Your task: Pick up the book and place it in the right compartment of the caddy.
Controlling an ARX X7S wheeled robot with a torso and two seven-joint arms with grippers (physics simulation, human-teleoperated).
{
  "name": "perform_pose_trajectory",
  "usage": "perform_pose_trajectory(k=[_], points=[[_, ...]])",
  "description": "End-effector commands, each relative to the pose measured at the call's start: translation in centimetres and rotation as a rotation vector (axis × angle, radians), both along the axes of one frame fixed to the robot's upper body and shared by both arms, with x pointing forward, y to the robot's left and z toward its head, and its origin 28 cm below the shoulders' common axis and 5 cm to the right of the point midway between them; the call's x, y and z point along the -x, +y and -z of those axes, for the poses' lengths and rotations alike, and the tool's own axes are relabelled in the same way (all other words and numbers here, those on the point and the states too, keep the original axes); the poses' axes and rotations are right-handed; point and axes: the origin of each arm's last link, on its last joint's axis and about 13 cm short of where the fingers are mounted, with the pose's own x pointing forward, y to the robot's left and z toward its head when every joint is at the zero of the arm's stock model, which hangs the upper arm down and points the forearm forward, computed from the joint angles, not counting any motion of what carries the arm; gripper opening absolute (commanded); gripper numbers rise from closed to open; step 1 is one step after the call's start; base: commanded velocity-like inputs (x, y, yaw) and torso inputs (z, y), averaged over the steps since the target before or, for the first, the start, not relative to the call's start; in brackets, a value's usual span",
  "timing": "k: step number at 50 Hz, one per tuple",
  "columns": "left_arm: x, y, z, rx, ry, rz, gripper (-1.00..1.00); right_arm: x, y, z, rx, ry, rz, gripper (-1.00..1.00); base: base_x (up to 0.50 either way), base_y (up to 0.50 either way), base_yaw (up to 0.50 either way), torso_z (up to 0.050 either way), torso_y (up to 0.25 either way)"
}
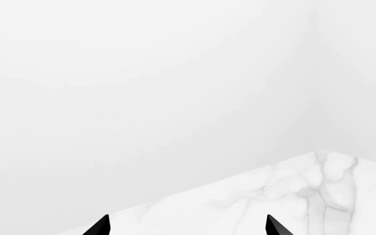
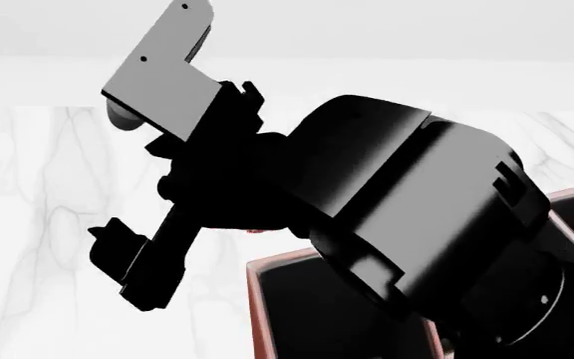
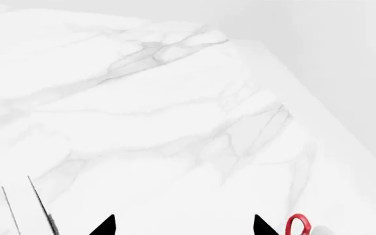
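- The right hand [image 3: 184, 227] is wide open, its two black tips well apart with only bare marble between them; it holds nothing.
- The left hand [image 1: 188, 227] is open and empty too, facing a tabletop [image 1: 293, 196] corner by the wall.
- The book is not plainly visible. A pale sliver with thin dark edges [image 3: 31, 215] beside the right hand may be its page side, but I cannot be sure.
- Judged step: reaching for the book. Bring it into clear view first, then straddle its thickness squarely before closing.
- A red mug handle [image 3: 297, 225] sits just beside the other fingertip; avoid clipping it.
- A black arm [image 2: 406, 209] hides much of the caddy [image 2: 277, 259] in the head view, so its right compartment cannot be checked.
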Motion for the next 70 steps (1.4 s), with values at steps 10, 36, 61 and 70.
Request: perform_pose_trajectory(k=[10,36,61,70], points=[[0.1,0.0,0.1,0.002,0.003,-0.001,1.0,2.7,-0.4,1.7,0.077,0.078,-0.193,1.0,0.0,0.0,0.0,0.0,0.0],[-0.2,0.0,0.1,0.001,0.008,0.005,1.0,3.6,1.2,3.8,0.1,0.101,-0.276,1.0,0.0,0.0,0.0,0.0,0.0],[-0.4,0.0,0.2,0.003,0.016,0.015,1.0,1.1,4.1,7.2,0.051,0.171,-0.274,1.0,0.0,0.0,0.0,0.0,0.0],[-0.5,0.1,0.6,0.01,0.017,0.016,1.0,1.4,5.1,8.5,0.068,0.21,-0.294,1.0,0.0,0.0,0.0,0.0,0.0]])
